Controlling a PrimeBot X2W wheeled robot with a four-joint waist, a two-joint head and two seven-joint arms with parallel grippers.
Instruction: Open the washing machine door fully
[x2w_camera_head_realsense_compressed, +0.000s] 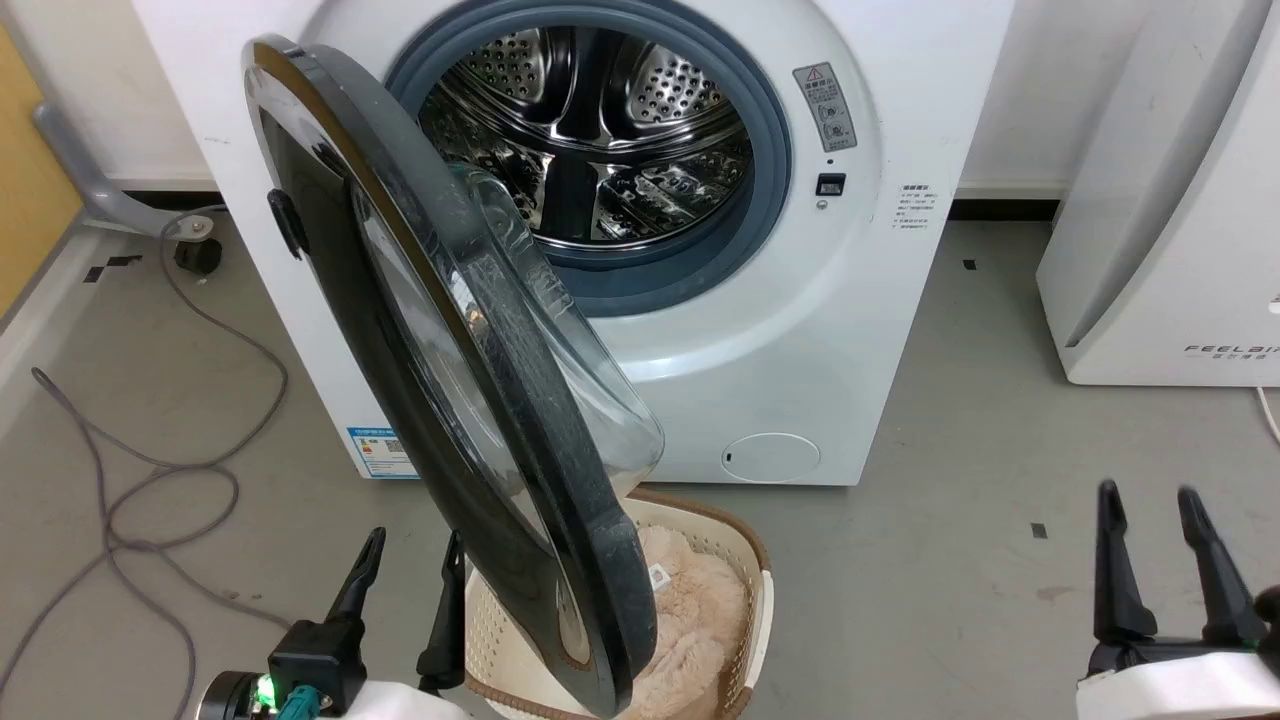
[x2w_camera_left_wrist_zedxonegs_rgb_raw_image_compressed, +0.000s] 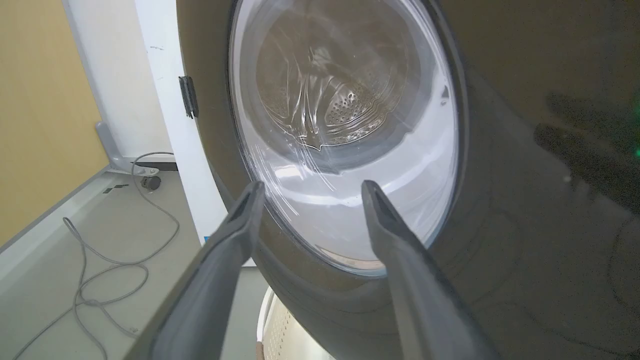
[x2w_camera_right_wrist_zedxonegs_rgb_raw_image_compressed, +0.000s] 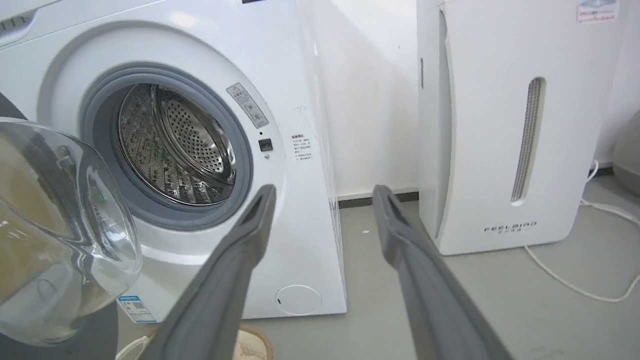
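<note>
Left gripper (x2w_camera_head_realsense_compressed: 412, 565) hung spread and empty just beside the outer face of the washing machine door (x2w_camera_head_realsense_compressed: 470, 400); that door stood roughly halfway out from the washing machine (x2w_camera_head_realsense_compressed: 800, 330), so its swing looked part done; right gripper (x2w_camera_head_realsense_compressed: 1150, 530) sat open, well apart.

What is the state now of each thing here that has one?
washing machine door: open partway, not fully swung back.
drum: exposed, looks empty.
left gripper: open, holding nothing.
right gripper: open, holding nothing.
basket: on the floor, holds a beige fluffy item.
</note>
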